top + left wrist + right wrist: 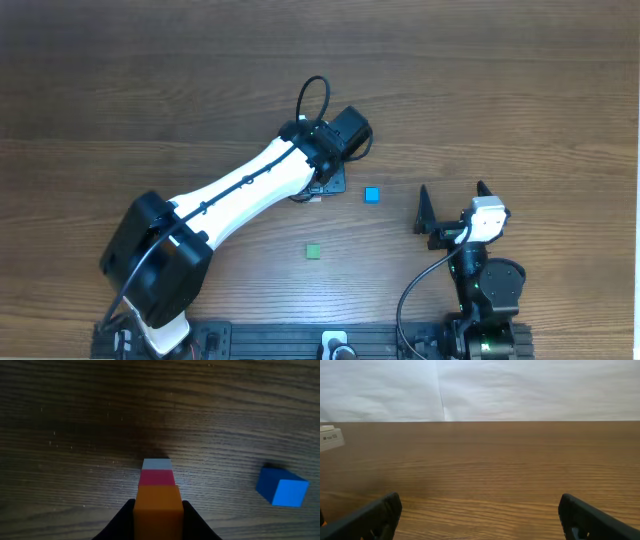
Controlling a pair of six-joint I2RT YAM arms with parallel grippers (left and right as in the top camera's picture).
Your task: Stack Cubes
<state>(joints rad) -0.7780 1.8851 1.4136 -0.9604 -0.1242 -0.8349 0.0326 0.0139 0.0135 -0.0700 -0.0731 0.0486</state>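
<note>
Wooden table point(150, 80), left tool point(158, 511) clasping orange cube point(158, 500)

The surface point(150, 100) is brown wood with a fine, streaky grain and a dull, low sheen. The orange cube point(158, 515), the red cube point(157, 478) and the blue cube point(282, 487) look smooth and matt. The left arm point(240, 190) wears a smooth white plastic shell, and the left gripper point(158, 506) is matt black.
</note>
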